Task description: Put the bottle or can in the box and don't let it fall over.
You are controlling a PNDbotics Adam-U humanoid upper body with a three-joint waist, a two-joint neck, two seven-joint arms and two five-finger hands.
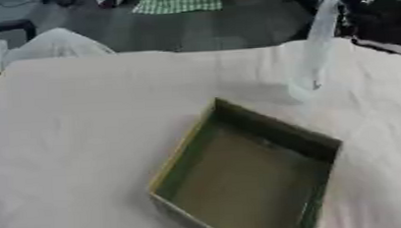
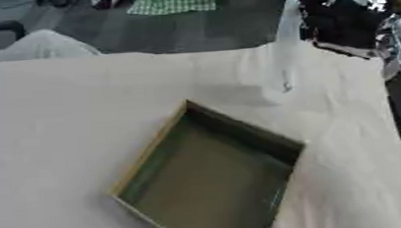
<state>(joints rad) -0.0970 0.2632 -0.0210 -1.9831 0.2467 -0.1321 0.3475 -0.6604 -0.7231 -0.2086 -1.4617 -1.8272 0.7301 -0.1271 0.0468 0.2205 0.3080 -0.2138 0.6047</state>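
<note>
One clear bottle, gripped high

Gripping a clear bottle (image 1: 317,41) near its top with the right hand (image 2: 341,22), fingers curling round it at the table's (image 1: 85,141) far right. Hanging beyond the box's (image 1: 313,144) far corner, base apparently just touching or just over the cloth. Likely handling light, thin-walled, slick and tippy; holding nearer mid-body ought to be steadying it. Left hand showing nowhere.
</note>
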